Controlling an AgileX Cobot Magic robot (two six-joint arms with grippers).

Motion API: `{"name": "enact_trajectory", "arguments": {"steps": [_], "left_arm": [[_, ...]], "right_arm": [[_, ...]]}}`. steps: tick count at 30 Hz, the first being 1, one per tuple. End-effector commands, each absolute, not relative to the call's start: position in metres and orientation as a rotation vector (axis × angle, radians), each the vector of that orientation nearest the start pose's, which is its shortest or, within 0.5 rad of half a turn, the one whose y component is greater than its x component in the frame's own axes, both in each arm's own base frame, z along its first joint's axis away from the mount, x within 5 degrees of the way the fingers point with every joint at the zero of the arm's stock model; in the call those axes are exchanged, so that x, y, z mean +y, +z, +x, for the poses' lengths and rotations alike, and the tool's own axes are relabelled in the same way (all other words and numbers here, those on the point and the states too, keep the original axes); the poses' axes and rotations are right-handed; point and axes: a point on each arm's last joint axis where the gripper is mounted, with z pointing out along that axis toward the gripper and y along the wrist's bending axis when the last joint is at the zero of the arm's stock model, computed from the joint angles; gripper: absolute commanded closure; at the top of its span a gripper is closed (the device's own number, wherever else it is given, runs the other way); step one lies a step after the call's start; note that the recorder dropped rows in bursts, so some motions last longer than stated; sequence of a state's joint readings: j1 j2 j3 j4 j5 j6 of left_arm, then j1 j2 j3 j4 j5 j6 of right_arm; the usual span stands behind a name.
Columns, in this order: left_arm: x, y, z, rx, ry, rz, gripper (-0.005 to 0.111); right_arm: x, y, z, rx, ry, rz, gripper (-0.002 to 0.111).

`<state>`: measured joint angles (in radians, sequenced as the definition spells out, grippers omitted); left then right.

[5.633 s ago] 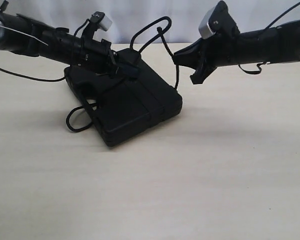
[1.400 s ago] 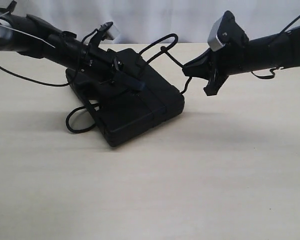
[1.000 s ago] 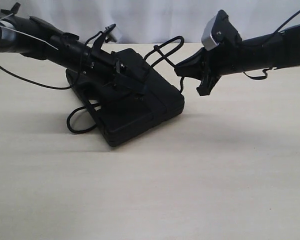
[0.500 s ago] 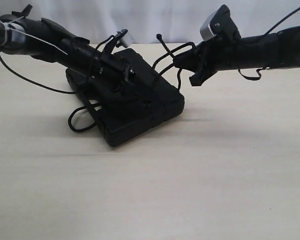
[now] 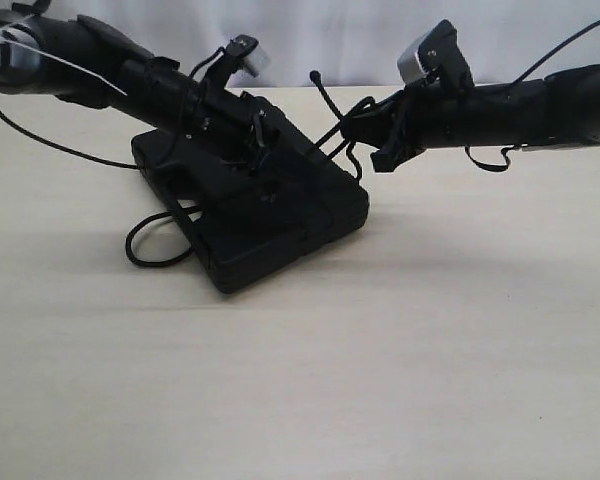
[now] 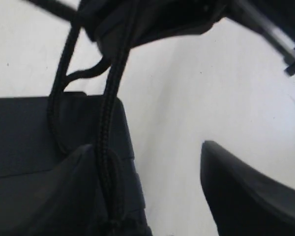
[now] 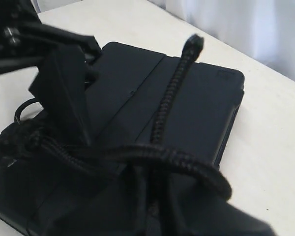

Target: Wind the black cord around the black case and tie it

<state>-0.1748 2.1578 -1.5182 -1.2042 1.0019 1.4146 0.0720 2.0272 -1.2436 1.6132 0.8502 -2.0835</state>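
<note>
Two right fingers [image 7: 211, 219] pinch the braided matte black cord [image 7: 172, 98], its knobbed tip upright. The left fingers [image 6: 246, 196] gape, cord along one. Beneath, the flat, round-cornered black case [image 5: 270, 225] rests on the pale tabletop [image 5: 430, 330].

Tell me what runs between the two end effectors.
Black cord strands span from left end effector to right end effector, above the case, seen in exterior view.

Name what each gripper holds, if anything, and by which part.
Right gripper: the black cord, gripped a little short of its knobbed tip. Left gripper: fingers apart, nothing clamped; the cord only runs against one of them.
</note>
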Motion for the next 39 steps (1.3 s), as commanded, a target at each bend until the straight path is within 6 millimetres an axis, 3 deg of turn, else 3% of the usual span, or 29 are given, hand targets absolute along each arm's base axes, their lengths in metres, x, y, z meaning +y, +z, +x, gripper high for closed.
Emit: {"name": "enact_trajectory", "arguments": {"steps": [1, 4, 8, 11, 17, 24, 29, 36, 39], "left_arm": [[-0.146, 0.211, 0.416, 2.039, -1.039, 1.03, 0.048], [-0.143, 0.224, 0.42, 2.026, -0.935, 0.975, 0.049], [-0.136, 0.228, 0.439, 2.097, -0.864, 0.603, 0.049], [-0.133, 0.229, 0.445, 2.128, -0.864, 0.467, 0.05], [-0.138, 0.223, 0.465, 2.154, -0.949, 0.355, 0.068], [-0.148, 0.205, 0.475, 2.185, -1.14, 0.345, 0.07], [-0.148, 0.201, 0.478, 2.18, -1.149, 0.302, 0.07], [-0.165, 0.201, 0.476, 2.155, -1.086, 0.349, 0.071], [-0.171, 0.2, 0.474, 2.154, -1.087, 0.37, 0.083]], "right_arm": [[0.099, 0.18, 0.407, 1.79, 0.697, -0.972, 0.104], [0.099, 0.18, 0.407, 1.797, 0.702, -0.968, 0.104], [0.099, 0.18, 0.407, 1.798, 0.7, -0.98, 0.104], [0.099, 0.18, 0.406, 1.804, 0.706, -0.972, 0.104], [0.099, 0.18, 0.406, 1.809, 0.721, -0.961, 0.104], [0.099, 0.18, 0.406, 1.809, 0.721, -0.961, 0.104], [0.099, 0.18, 0.406, 1.809, 0.721, -0.961, 0.104], [0.099, 0.18, 0.406, 1.811, 0.722, -0.959, 0.104], [0.099, 0.18, 0.406, 1.814, 0.726, -0.954, 0.104]]}}
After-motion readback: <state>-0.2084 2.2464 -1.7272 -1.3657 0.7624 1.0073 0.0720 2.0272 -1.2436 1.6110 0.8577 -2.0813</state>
